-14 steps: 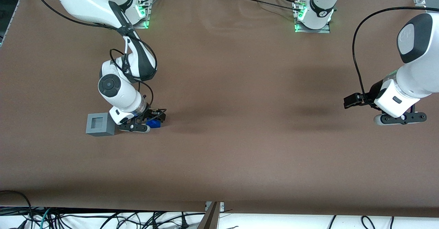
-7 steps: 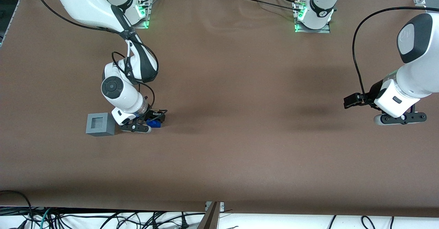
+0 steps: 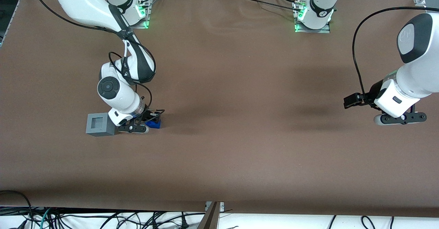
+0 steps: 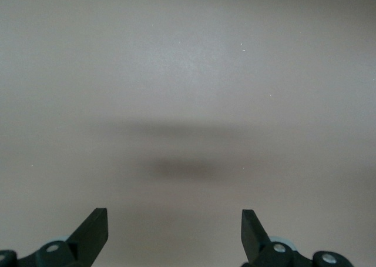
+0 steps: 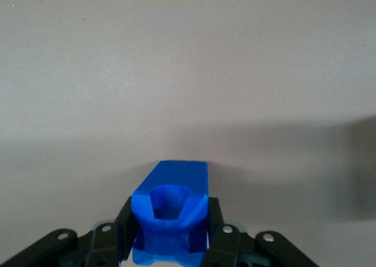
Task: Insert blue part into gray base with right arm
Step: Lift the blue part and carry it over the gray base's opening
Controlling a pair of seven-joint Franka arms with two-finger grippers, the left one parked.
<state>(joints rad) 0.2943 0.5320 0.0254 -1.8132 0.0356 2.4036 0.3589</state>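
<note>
The blue part (image 3: 153,123) is held between the fingers of my right arm's gripper (image 3: 148,122), low over the brown table. The right wrist view shows the blue part (image 5: 170,215) with a hollow facing the camera, and a black finger (image 5: 124,223) pressed against each of its sides. The gray base (image 3: 99,124), a light-gray block with a square recess in its top, stands on the table beside the gripper, a little farther toward the working arm's end. The gripper's white wrist block nearly touches the base.
The brown table (image 3: 240,126) stretches from the gripper toward the parked arm's end. Two arm mounts (image 3: 312,23) with green lights stand at the table's edge farthest from the front camera. Cables hang below the nearest edge.
The right arm's wrist has shifted slightly toward the gray base with the blue part still held. The base has not moved.
</note>
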